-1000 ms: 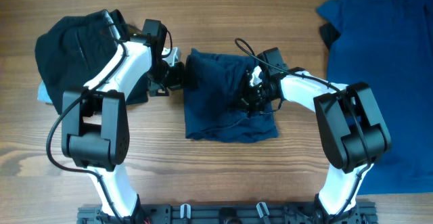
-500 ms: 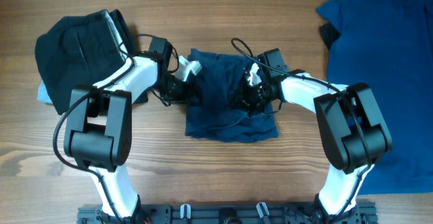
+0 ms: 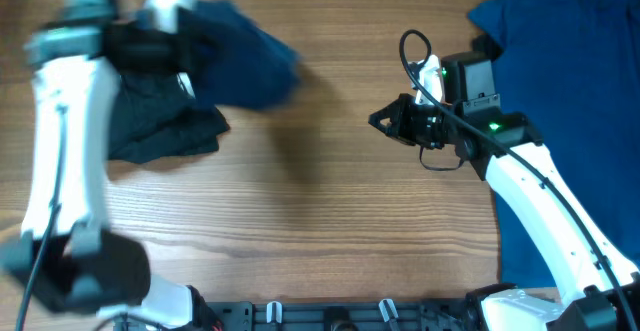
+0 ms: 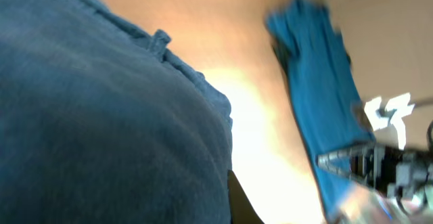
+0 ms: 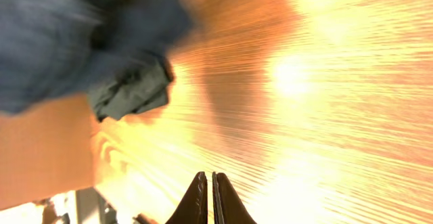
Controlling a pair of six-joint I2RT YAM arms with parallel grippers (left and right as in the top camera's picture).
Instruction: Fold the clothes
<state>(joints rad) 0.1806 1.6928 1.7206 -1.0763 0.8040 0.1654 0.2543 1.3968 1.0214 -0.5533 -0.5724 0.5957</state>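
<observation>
the navy shorts [image 3: 245, 61] are hanging limp and bunched from the left claw [image 3: 182, 9], which is clamping their fabric, over the black garment [image 3: 165, 131] at the worktop's [image 3: 320, 221] left. being soft, light and floppy, they are probably best gripped at waistband corners. the right claw [image 3: 378, 121] is sitting pinched together, empty.

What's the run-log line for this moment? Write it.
left gripper: shut on navy shorts, beside black garment | right gripper: shut, empty | blue garment: far right
</observation>
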